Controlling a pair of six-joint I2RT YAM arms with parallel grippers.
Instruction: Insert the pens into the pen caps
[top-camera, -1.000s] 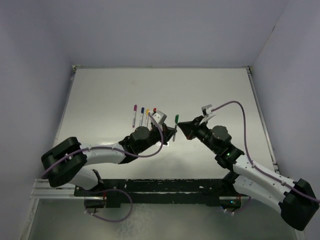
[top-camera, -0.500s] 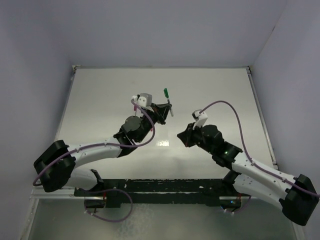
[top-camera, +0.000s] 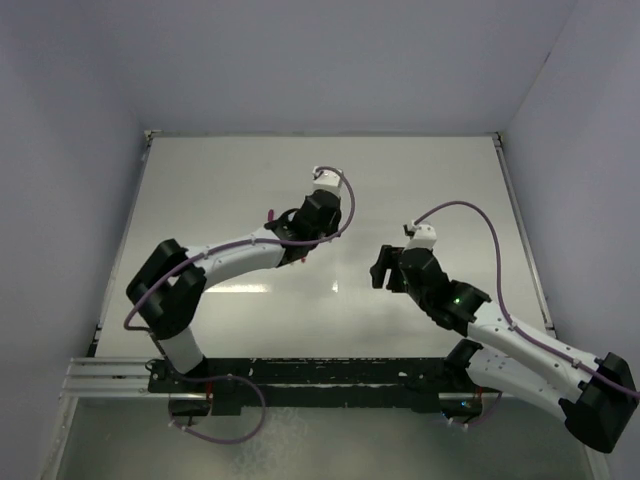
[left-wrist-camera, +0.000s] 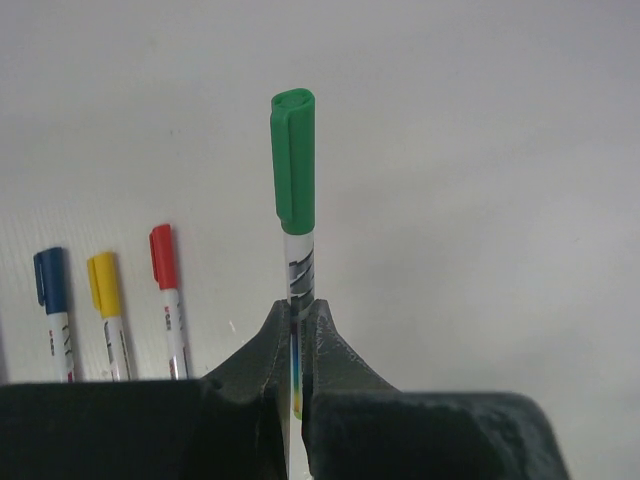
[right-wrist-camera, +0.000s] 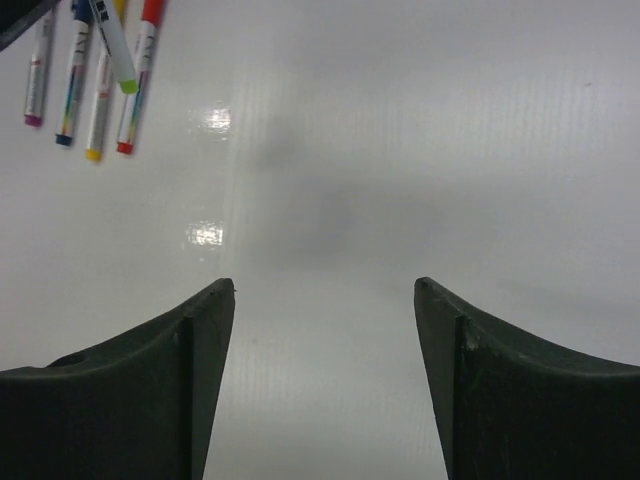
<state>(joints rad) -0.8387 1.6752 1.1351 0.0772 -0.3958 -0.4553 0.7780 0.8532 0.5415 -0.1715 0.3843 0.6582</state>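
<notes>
- Left gripper (left-wrist-camera: 297, 318): fingers were clamped on the barrel of the green pen (left-wrist-camera: 298, 270). The green cap (left-wrist-camera: 293, 155) sat on its far end, with no gap showing between cap and barrel.
- Change over the last second: both grippers had met at mid-table with this pen between them. The left arm had since moved a short way off, carrying the pen to the row of other pens.
- Right gripper (right-wrist-camera: 322, 290): fingers were wide apart with nothing between them. It had pulled back to its own side, well apart from the left one.
- Row on the table (right-wrist-camera: 400, 150): blue pen (left-wrist-camera: 58, 340), yellow pen (left-wrist-camera: 113, 340) and red pen (left-wrist-camera: 174, 330) lay side by side near the held pen, each capped. The purple pen (right-wrist-camera: 38, 70) lay at the row's end, its cap end outside both wrist views.
- The held pen hung beside the row. It was not touching the table.
- Judgement: green capping looked complete and was probably the last. What remained was laying the pen beside the red pen and releasing it.
</notes>
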